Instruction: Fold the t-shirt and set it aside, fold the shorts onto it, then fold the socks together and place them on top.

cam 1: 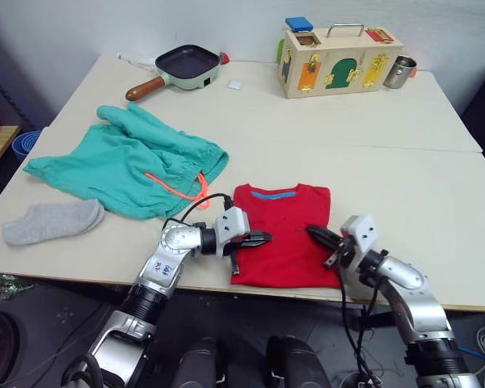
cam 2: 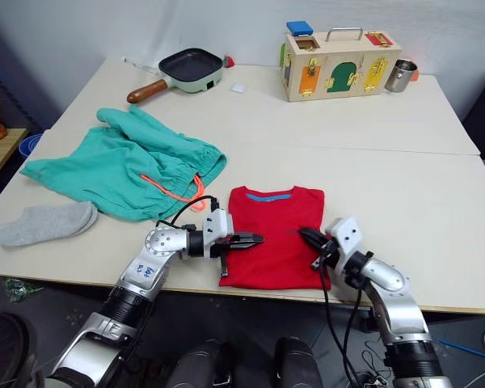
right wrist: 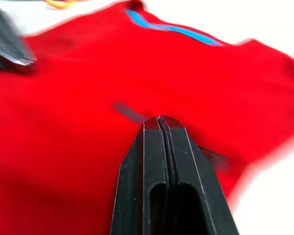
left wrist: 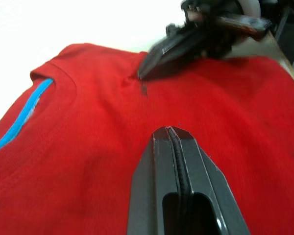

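While lying folded near front table edge, bright red cotton t-shirt (cam 1: 285,236) looking soft, light, limp. Left gripper (cam 1: 263,238) and right gripper (cam 1: 315,234) resting on it, fingers pressed together, holding nothing. Likely gripping best at folded side edges.

The red t-shirt (cam 1: 283,234) lies folded into a rectangle at the near edge of the surface (cam 1: 404,186), collar turned away from the robot. The left gripper (cam 1: 263,238) points across its left part, fingers closed together, and the right gripper (cam 1: 317,234) faces it from the opposite side, also closed, tips over the cloth. Beyond the left gripper the teal shorts (cam 1: 129,162) lie spread, orange drawstring showing. Further to that gripper's outer side lie 2 grey socks (cam 1: 52,221). Far beyond both grippers stand a frying pan (cam 1: 182,66), a wooden latch box (cam 1: 335,61) and a metal cup (cam 1: 398,71).
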